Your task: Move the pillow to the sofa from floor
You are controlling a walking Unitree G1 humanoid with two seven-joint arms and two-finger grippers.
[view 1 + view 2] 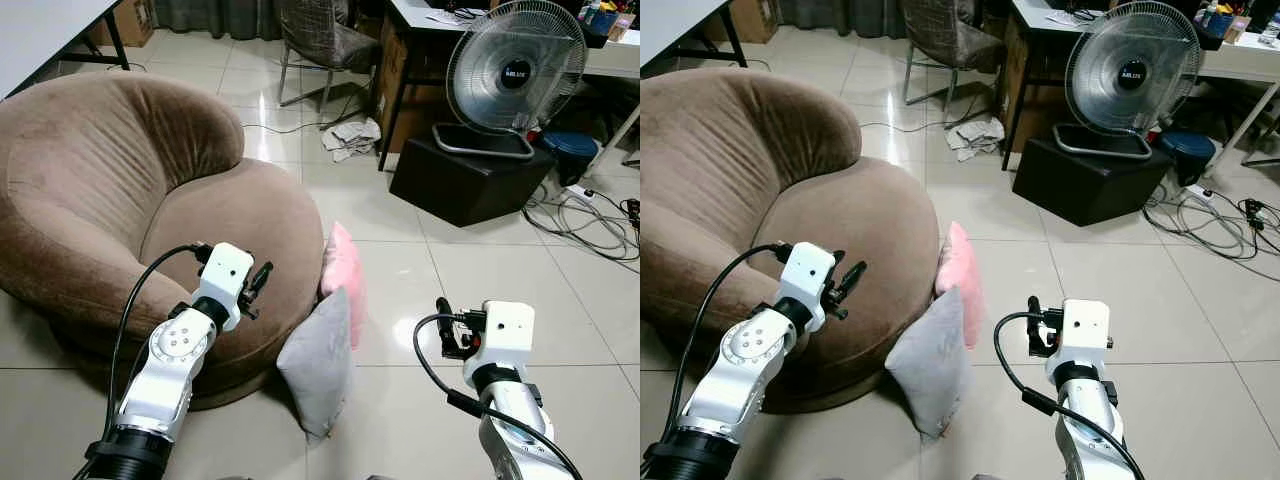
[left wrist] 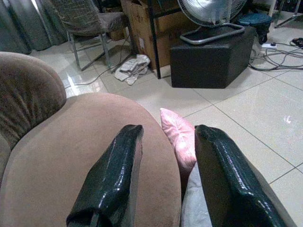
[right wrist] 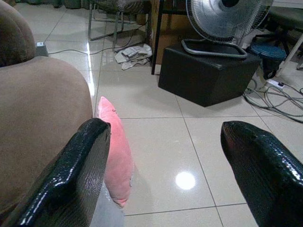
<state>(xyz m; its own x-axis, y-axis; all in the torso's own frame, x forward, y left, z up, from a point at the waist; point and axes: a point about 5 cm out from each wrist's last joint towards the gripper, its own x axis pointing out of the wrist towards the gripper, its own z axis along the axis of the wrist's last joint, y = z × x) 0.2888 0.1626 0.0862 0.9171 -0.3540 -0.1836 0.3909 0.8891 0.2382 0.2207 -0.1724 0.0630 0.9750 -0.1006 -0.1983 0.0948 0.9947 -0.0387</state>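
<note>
Two pillows lean upright against the brown sofa's right side on the tiled floor: a grey pillow nearest me and a pink pillow just behind it. My left gripper hovers open over the sofa seat's front edge, left of the pillows; the pink pillow shows between its fingers. My right gripper is open above bare floor, to the right of the pillows, with nothing in it. The pink pillow lies beside its left finger.
A standing fan sits on a black box at the back right, with cables on the floor beside it. A chair, a desk and crumpled cloth stand behind. Open tiles lie right of the pillows.
</note>
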